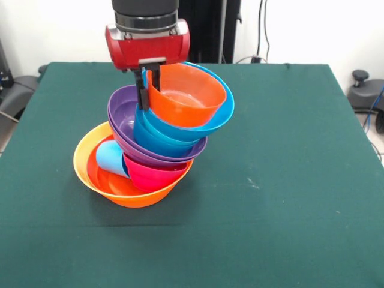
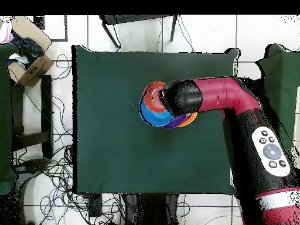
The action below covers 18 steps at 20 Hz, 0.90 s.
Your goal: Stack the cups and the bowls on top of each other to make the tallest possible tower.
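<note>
The tower (image 1: 153,144) stands left of centre in the front view, on the green table (image 1: 288,198). Its base is the big orange bowl (image 1: 90,171); the light blue cup (image 1: 111,157) lies tilted inside it beside a magenta bowl (image 1: 153,175). Above come a purple bowl (image 1: 123,111), then blue bowls (image 1: 156,139), then a wide cyan bowl (image 1: 222,114), with a red-orange bowl (image 1: 183,96) on top. The whole pile leans toward upper right.

The gripper (image 1: 151,90) comes down from the top of frame, and its fingers (image 1: 144,90) pinch the left rim of the red-orange bowl (one finger outside the wall, the other seems to be inside).

In the overhead view the arm (image 2: 217,96) covers only part of the pile; most of the red-orange bowl and much of the blue one show at centre.

Step in hand looks like seating the top bowl. The next move calls for a gentle release and a straight lift. Any sideways drag could tip the leaning pile.
</note>
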Tool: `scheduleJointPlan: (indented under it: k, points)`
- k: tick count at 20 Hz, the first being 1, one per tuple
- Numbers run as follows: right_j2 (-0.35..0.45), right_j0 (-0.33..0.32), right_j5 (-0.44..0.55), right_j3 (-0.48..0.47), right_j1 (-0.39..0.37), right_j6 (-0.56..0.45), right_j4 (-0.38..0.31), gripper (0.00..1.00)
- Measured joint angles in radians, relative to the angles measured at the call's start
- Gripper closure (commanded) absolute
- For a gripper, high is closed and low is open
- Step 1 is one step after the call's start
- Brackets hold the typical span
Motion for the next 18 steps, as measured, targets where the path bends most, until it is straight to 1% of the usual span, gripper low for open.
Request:
scheduleJointPlan:
  k: [8, 16, 17, 18]
  points:
    - [0.000, 0.000, -0.001, 0.041, 0.001, 0.000, -0.005, 1.00]
    - [0.000, -0.001, -0.001, 0.050, -0.003, 0.000, -0.005, 1.00]
    - [0.000, -0.001, -0.001, 0.050, -0.003, 0.000, -0.004, 0.00]
    - [0.000, -0.001, -0.001, 0.050, -0.003, 0.000, -0.004, 0.00]
